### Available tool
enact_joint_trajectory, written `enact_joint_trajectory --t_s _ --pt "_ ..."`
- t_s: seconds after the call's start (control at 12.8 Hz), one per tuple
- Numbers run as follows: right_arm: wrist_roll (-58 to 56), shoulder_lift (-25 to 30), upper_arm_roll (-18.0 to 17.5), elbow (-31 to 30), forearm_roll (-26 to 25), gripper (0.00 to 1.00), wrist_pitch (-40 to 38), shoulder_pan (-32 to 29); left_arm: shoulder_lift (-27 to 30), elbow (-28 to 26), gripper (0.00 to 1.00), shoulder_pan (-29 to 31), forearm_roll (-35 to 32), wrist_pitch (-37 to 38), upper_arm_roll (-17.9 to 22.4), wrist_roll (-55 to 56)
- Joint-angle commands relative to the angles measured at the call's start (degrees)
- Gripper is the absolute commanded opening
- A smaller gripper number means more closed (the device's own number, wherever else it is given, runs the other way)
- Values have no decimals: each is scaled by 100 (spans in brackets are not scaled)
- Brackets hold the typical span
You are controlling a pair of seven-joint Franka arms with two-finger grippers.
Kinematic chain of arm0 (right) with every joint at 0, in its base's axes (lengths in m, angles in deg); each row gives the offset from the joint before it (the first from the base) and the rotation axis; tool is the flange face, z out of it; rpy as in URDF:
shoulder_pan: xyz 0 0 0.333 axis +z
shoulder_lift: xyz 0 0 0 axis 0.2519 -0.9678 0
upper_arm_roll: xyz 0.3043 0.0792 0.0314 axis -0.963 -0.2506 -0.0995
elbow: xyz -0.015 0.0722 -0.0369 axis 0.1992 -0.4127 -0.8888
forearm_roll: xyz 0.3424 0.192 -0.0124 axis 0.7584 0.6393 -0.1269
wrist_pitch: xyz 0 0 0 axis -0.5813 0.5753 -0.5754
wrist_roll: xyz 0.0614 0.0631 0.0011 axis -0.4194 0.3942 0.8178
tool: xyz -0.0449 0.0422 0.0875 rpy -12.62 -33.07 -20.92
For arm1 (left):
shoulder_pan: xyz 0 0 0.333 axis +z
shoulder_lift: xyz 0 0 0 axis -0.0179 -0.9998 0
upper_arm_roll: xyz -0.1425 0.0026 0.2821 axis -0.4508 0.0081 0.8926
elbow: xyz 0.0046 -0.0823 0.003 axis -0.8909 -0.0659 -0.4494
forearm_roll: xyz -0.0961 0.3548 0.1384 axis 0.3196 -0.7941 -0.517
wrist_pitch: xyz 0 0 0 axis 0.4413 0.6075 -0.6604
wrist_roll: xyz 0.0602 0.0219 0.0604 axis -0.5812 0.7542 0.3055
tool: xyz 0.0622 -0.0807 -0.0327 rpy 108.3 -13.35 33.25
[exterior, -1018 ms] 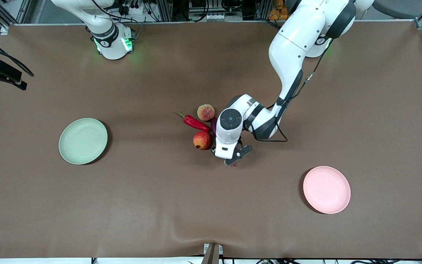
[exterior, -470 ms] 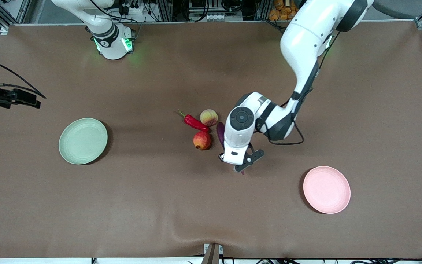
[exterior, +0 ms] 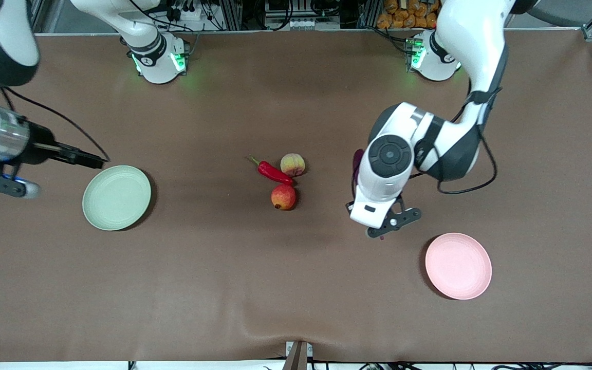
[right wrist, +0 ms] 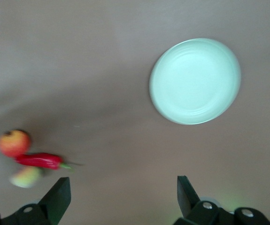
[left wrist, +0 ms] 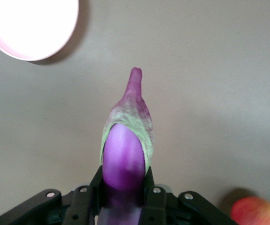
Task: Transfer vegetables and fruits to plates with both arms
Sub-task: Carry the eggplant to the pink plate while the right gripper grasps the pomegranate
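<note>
My left gripper (exterior: pixel 384 228) is shut on the purple eggplant (left wrist: pixel 124 152) and holds it in the air over the table between the fruit cluster and the pink plate (exterior: pixel 458 265). The eggplant's end shows beside the wrist (exterior: pixel 357 160). The pink plate also shows in the left wrist view (left wrist: pixel 29 23). The red chili (exterior: pixel 274 173), the peach (exterior: pixel 293 164) and the red pomegranate (exterior: pixel 283 197) lie together mid-table. My right gripper (right wrist: pixel 123 185) is open and empty, in the air at the right arm's end of the table (exterior: pixel 8 186), beside the green plate (exterior: pixel 116 197).
The brown table mat (exterior: pixel 296 288) lies under everything. In the right wrist view the green plate (right wrist: pixel 196 80), the chili (right wrist: pixel 41 161), the pomegranate (right wrist: pixel 13 143) and the peach (right wrist: pixel 26 177) show. A cable loop hangs off my left wrist (exterior: pixel 473 185).
My left gripper has lifted the eggplant away from the cluster and carried it toward the pink plate. My right arm has swung into view beside the green plate.
</note>
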Motion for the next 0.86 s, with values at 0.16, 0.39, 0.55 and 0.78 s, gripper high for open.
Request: enact_joint_trajectory --t_s 0.16,0.39,0.55,0.78 --pt "1334 -666 21 42 392 100 905 959 623 -144 0 640 -142 532 -9 -1839" --pt "1835 -1360 29 69 401 100 2047 1681 650 -144 0 940 -430 532 0 -2755" --pt "1844 -1869 29 95 358 100 2811 2120 606 -153 0 1194 -764 523 -9 -3169" --pt "2431 -2398 47 121 305 100 3508 2683 194 -144 0 1643 -792 105 -9 -3698"
